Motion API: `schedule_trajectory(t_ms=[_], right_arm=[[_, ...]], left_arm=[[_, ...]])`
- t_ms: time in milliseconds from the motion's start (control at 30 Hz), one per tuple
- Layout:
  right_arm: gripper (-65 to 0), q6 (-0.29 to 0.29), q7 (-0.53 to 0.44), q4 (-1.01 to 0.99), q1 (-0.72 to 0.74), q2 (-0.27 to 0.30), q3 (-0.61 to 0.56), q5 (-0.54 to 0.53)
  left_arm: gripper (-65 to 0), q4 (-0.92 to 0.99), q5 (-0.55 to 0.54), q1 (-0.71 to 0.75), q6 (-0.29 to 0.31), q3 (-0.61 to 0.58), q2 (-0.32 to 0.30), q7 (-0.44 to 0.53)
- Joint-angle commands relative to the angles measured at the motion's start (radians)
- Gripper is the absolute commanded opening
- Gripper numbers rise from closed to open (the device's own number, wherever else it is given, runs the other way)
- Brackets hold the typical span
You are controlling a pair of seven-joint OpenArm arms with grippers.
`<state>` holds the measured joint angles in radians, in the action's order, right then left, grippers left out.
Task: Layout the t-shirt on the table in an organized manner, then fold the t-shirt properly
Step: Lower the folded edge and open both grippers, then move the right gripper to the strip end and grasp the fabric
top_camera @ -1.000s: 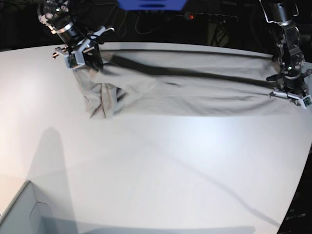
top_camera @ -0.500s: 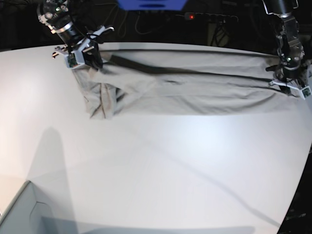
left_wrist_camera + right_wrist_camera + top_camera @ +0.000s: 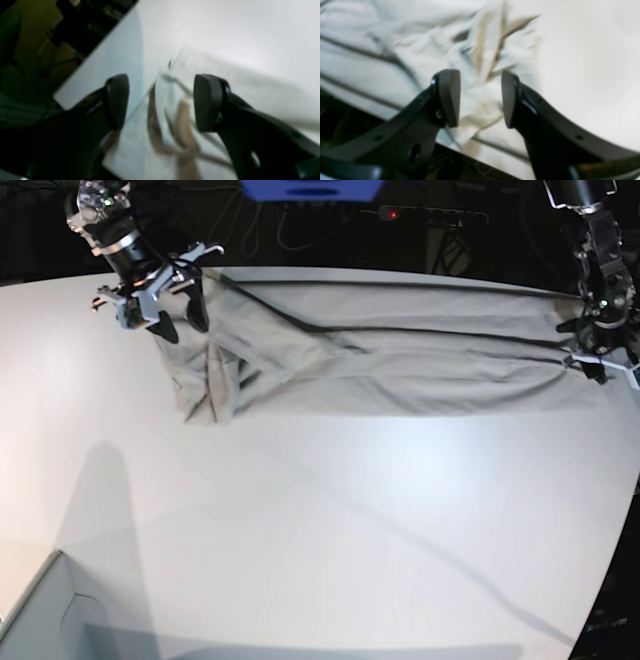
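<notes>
Base view: t-shirt stretched along the surface's far edge.
I see both end effectors, left and right, spread open, empty, at its opposite ends.

Both wrist views are soft and smeared with motion blur. In the left one, the dark fingers are fairly crisp, while the shirt between them blurs into streaks. The base view is sharper, with a bright glare patch on the white table, long diagonal shadows, a dark background, and curved, fisheye-bent table edges.
</notes>
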<state>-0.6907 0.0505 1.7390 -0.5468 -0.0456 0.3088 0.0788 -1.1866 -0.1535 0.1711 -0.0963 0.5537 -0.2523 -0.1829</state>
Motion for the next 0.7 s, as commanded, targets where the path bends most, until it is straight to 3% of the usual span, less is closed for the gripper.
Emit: schedule_trajectory(t_ms=[0,233,367,533,667], right_arm=[[-38.0,-0.007,-0.024,0.026,-0.005,-0.001,0.000,-0.015],[-37.7,-0.007,-0.013,0.045,0.061,-0.009,0.000,-0.010],[-33.1,-0.007,0.153,0.046,0.172,-0.015,-0.007,-0.006],[-29.7,-0.007,0.412,0.046,0.319,-0.040,-0.078,0.125],[-29.6,-0.007,0.455,0.051,0.345,-0.090,-0.164,0.227]], left_arm=[[-25.7,0.007,0.004,-0.023,-0.006,0.002,-0.028,0.023],[-25.9,0.199,0.004,-0.109,-0.006,0.004,-0.028,0.024],[-26.1,0.281,0.004,-0.144,-0.006,-0.002,-0.035,0.029],[-26.1,0.356,0.004,-0.175,-0.006,-0.002,-0.035,0.030],[-26.2,0.400,0.004,-0.198,-0.006,-0.004,-0.029,0.030]])
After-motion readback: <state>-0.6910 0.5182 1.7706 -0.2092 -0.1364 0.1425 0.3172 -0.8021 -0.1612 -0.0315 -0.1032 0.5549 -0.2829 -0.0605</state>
